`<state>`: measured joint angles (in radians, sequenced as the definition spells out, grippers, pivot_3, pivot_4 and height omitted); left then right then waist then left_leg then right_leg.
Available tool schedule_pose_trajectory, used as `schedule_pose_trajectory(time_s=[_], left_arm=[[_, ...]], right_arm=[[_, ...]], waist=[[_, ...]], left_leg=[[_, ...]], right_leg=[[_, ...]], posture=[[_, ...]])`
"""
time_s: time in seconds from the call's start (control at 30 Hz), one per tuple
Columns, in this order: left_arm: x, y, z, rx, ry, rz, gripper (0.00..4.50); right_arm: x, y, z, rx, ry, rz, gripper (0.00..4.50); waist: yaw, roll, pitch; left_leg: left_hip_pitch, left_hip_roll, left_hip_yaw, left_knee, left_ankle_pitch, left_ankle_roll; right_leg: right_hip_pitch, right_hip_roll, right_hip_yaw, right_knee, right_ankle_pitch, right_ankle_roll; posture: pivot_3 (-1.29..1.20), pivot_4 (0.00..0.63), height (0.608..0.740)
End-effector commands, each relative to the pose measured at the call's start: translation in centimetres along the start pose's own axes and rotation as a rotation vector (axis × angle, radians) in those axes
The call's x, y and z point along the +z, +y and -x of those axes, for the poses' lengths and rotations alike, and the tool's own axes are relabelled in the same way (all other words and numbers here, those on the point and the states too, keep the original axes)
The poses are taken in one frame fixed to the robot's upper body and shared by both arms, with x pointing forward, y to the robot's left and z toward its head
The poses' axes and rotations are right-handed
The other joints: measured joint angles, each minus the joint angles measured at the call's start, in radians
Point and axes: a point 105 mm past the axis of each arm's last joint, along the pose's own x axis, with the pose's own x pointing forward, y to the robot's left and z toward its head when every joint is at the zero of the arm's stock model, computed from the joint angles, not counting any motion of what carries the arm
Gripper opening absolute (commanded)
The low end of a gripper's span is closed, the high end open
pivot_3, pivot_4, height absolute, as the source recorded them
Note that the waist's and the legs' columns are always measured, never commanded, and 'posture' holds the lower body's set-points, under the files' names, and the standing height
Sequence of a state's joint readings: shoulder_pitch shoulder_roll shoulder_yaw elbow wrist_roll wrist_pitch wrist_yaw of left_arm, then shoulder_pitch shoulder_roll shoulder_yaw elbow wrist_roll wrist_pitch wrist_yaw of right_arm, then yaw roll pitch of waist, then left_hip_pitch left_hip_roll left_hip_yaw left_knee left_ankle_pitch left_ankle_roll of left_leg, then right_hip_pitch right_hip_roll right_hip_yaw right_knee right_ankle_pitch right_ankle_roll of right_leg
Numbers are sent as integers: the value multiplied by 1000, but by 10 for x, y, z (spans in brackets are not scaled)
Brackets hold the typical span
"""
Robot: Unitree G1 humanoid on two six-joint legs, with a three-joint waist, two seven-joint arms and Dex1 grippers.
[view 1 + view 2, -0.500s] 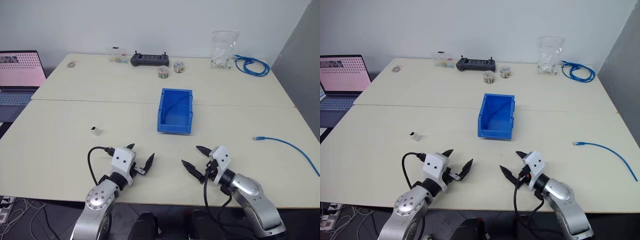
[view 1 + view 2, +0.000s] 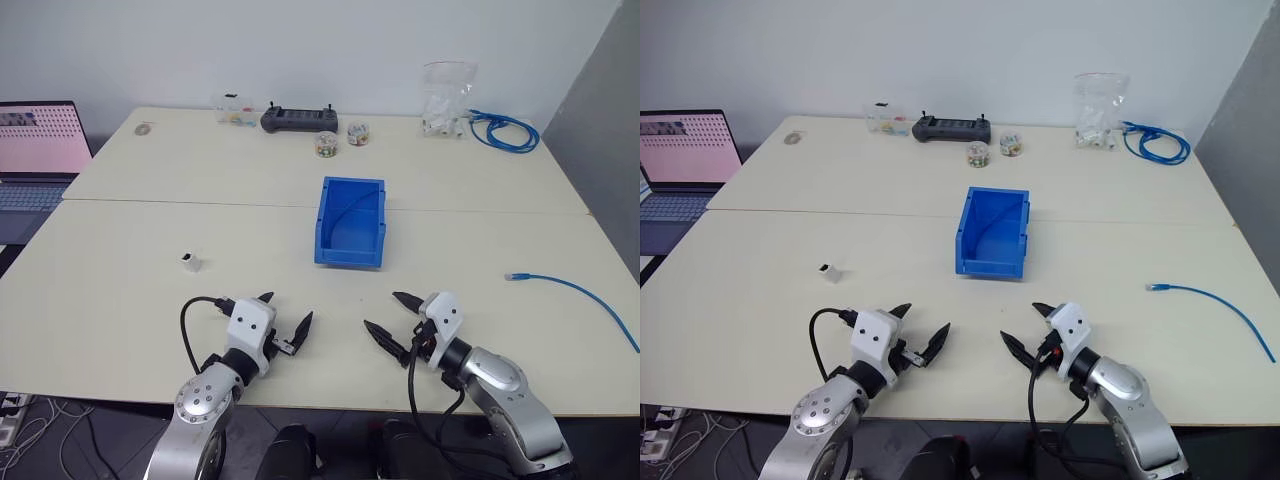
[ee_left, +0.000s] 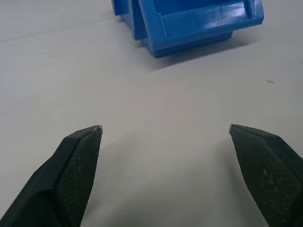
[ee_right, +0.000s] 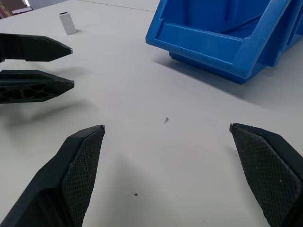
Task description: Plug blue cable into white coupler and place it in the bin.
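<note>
While nothing is in hand yet, my left gripper [image 2: 285,313] and right gripper [image 2: 388,314] sit low in the frame over the near edge of the table [image 2: 120,260], both spread wide and empty, tips angled toward each other.

White coupler [image 2: 191,262]: left of centre, upright on the table, just beyond my left gripper, apart from everything. Looks tiny, hard, light; likely to tip or skid if nudged, so I'd pinch it across its flat sides and keep the socket end free.

Blue cable [image 2: 575,289]: right edge of frame, lying loose on the table, its plug end [image 2: 514,275] pointing toward centre, well apart from my right gripper. Thin and floppy I'd guess, so grab just behind the plug, where it should be stiff enough to aim; the clip on the plug probably breaks easily.

Bin [image 2: 351,221]: centre of frame, beyond both grippers, open top, looks empty.

Far back along the table: a dark controller [image 2: 298,120], small jars [image 2: 326,144], a clear bag [image 2: 447,100], a coiled blue bundle [image 2: 506,130]. Laptop [image 2: 36,150] at left edge.
</note>
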<state>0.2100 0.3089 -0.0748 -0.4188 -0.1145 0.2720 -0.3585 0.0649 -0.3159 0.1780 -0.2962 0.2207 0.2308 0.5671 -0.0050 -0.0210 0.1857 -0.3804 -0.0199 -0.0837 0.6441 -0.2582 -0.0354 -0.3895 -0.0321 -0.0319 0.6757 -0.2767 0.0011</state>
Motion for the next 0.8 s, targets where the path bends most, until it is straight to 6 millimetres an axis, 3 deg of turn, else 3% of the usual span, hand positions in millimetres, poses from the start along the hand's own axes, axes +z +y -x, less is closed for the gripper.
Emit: schedule_pose_trajectory(time_s=[0.03, 0.17, 0.3, 0.53, 0.7, 0.8], left_arm=[[19, -2, 2, -36, -76, -10, 4500], [32, -1, 7, -98, -139, 30, 4500], [42, -15, 8, -272, -150, 43, 4500], [85, -46, -9, -622, -171, -71, 4500], [96, -66, -15, -819, -107, -156, 4500], [102, -77, -28, -858, -101, -219, 4500]], right_arm=[[8, -2, 2, 0, -29, 17, 4482], [9, -3, 4, -11, -30, 27, 4482], [10, -6, 10, -19, -9, 55, 4482], [39, -34, 38, -89, 3, 151, 4482], [51, -68, 71, -141, 106, 256, 4482], [61, -116, 105, -221, 211, 295, 4482]], waist=[[0, 0, 0], [0, 0, 0], [1, 0, 0], [3, 0, 0], [2, 0, 0], [4, 0, 0]], left_leg=[[0, 0, 0, 0, 0, 0], [0, 0, 0, 0, 0, 0], [0, 0, 0, 0, 0, 0], [-1, -1, 0, 1, 0, 0], [-1, -1, 1, 0, 0, 0], [-1, -2, 3, 1, 0, 0]], right_leg=[[0, 0, 0, 0, 0, 0], [0, 0, 0, 0, 0, 0], [0, 0, 0, 0, 0, 0], [1, 0, -1, -1, 0, 0], [1, 0, -1, -1, 0, 0], [1, 2, -2, -1, 0, 1]], posture=[[0, 150, 740], [0, 150, 740], [0, 150, 740], [0, 150, 740], [0, 150, 740], [0, 150, 740]])
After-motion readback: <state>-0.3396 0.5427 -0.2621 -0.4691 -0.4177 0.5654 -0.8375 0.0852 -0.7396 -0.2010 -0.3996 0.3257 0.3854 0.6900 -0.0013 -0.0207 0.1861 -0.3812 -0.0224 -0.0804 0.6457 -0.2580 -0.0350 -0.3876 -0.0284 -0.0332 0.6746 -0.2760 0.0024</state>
